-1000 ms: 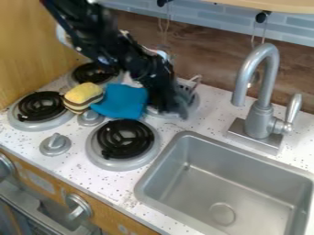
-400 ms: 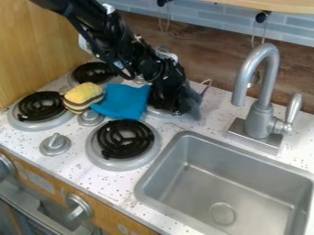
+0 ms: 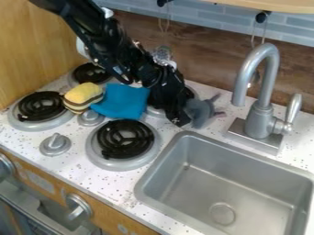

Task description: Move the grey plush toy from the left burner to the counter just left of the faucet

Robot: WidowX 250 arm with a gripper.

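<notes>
White speckled surface (image 3: 98, 179) is spreading around the metal sink (image 3: 251, 183), and the black two-finger pincer (image 3: 178, 118) is hanging low by the rear burner, right beside a soft-looking grey toy (image 3: 199, 111) that's sitting on the silver-faucet (image 3: 260, 121) side. We're seeming to watch a handling step at that toy, though I'm not managing to tell whether the pincer is open, closed or gripping it; any lift would be needing a secure hold.

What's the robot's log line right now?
end effector: next to gray toy | blue cloth: beside yellow striped toy | faucet: behind sink
</notes>
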